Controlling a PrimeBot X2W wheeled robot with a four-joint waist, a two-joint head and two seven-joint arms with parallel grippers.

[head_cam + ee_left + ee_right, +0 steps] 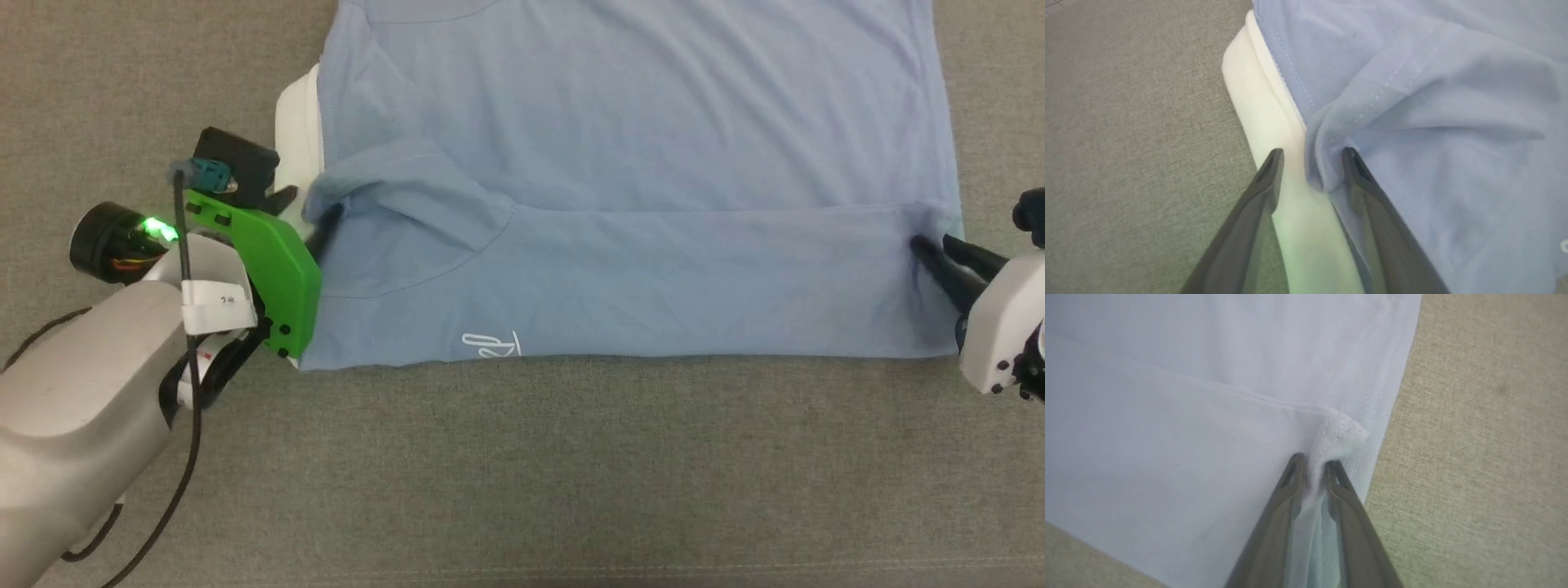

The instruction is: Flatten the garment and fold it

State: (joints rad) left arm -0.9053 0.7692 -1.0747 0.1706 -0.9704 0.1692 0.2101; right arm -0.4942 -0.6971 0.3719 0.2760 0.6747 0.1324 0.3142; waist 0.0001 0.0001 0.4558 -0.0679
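The garment [637, 163], a light blue shirt, lies spread on the grey surface, its near strip folded back over itself. A white script logo [490, 347] shows at the near edge. The white collar [298, 131] sticks out at the left. My left gripper [310, 208] is at the collar end; in the left wrist view its fingers [1349, 163] stand apart, with a bunched blue fold [1323, 155] and the collar [1253, 94] between them. My right gripper [931, 243] is at the right end of the fold, its fingers a little apart around a corner [1337, 435] of the garment.
A grey woven surface [522, 474] lies under everything, with bare room in front of the shirt and to both sides. A black cable [192, 425] hangs along my left forearm, beside the green wrist bracket [273, 261].
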